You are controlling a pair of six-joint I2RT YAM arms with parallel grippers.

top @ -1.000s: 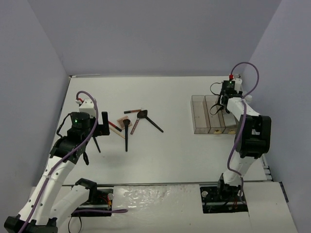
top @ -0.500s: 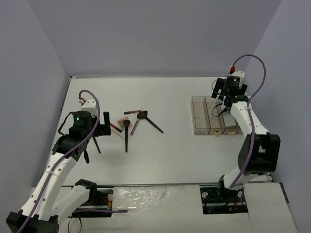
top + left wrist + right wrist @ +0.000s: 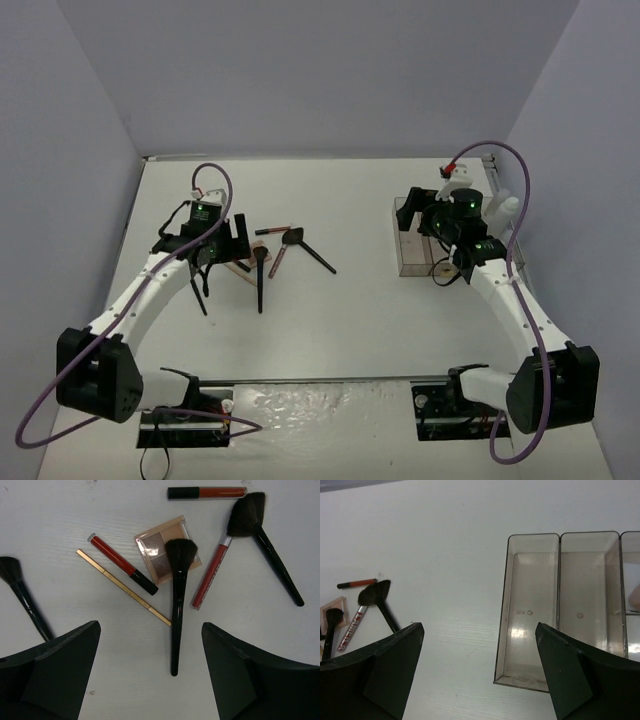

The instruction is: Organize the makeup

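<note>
Ana: Lilac-grey walls (image 3: 320, 70) close round a white table (image 3: 350, 330), and both arms reach out over it. Which step is this?

Ben: Early sorting, I'd judge. The clear organizer (image 3: 405, 250) sits on the right side of the table. The right wrist view shows its two left compartments bare; something pale shows in the next one, too cropped to name. The makeup (image 3: 260, 280) lies loose on the left side, well apart from it.

Ana: And the pincers?

Ben: The right gripper (image 3: 479, 626) hangs high over the organizer, fingers spread wide with nothing between them. The left gripper (image 3: 150, 627) hovers over the makeup, jaws apart and empty too.

Ana: What lies under it?

Ben: Biggest first: a fan brush (image 3: 272, 560) on the right, a powder brush (image 3: 175, 625) with its head resting on a tan palette (image 3: 155, 555), and a third brush (image 3: 27, 605) at the left edge. Then three red tubes: the top tube (image 3: 207, 492), a slanted tube (image 3: 210, 577) between the two brushes, and a black-capped tube (image 3: 122, 564). Thinnest is a gold pencil (image 3: 122, 587) just beside that last one.

Ana: Next move?

Ben: A pick by the left arm, I'd guess. The powder brush handle runs straight down the gap between the fingers, so it's the likeliest target. The arm would need to descend and close across the handle. It should watch the pencil's tip, which ends right at the handle and could get pinched along with it. The brush would then have to cross to the organizer, perhaps by a handover to the waiting right gripper.
</note>
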